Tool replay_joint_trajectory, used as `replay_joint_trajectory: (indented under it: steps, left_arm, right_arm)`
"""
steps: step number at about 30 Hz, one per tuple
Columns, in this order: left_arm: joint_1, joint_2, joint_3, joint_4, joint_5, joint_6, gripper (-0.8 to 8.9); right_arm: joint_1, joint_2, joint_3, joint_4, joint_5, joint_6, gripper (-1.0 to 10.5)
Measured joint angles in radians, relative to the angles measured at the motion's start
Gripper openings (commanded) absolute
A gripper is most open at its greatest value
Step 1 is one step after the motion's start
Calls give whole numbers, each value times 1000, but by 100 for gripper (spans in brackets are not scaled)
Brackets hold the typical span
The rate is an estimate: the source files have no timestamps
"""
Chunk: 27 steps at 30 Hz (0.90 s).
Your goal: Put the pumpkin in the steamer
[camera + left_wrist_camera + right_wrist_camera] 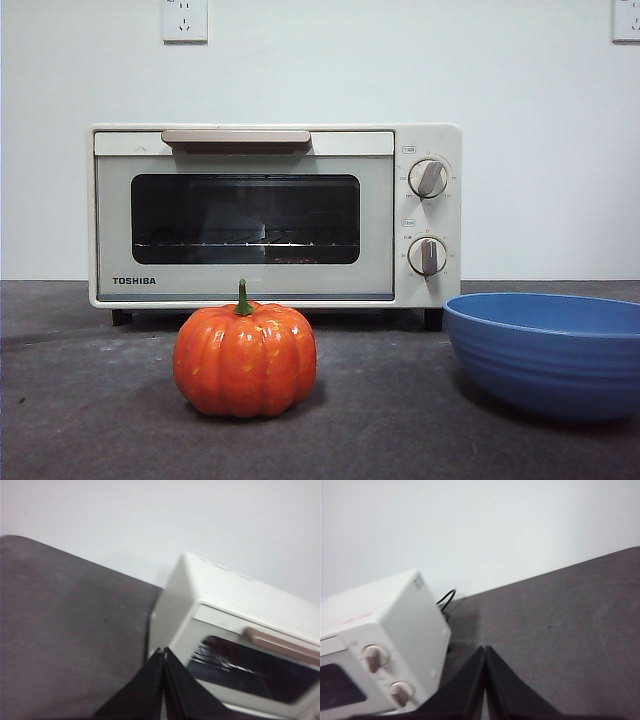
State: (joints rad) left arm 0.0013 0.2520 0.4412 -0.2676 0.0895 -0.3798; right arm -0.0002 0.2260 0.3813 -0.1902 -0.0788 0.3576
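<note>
Nearest to us in the front view sits the pumpkin [245,361], glossy orange with a short green stem, standing upright on the dark grey table [80,420] at lower centre of the frame. At the lower right edge we see a blue ribbed bowl [548,350], cut off by the frame, apart from the pumpkin. Behind both, across the middle of the frame, stands the steamer [275,215], a cream-white TOSHIBA box with its door closed, a dark glass window, a beige handle [236,137] along the top of the door, and two round knobs [429,179] stacked at its right side. The pumpkin is in front of the door, outside the steamer. On the white wall we see a socket [184,19] at upper left and another at the upper right corner.

Neither arm shows in the front view. In the left wrist view our left gripper [163,652] has its two black jaws pressed together, gripping nothing, with the steamer's handle end beyond it. In the right wrist view our right gripper [485,651] is likewise clenched on nothing, beside the steamer's knob end, where a black cable [447,600] loops behind the box.
</note>
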Motion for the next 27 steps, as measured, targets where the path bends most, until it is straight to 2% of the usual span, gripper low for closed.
replay_joint_trajectory:
  steps: [6,14,22,27]
  left_arm:
    - [0,196,200,-140,137,90,9]
    - [-8,419,421,-380,333,252,9]
    - [-77,494,558,-576,441,390,9]
    - [-105,493,566,-631,464,422,9]
  right_arm:
    - [0,197,195,-146,-132,-84,3]
    - [13,439,434,-423,-312,-238,3]
    - [127,551,570,-667,-354,-371,3]
    - [209,557,578,-721,-365,-414,3]
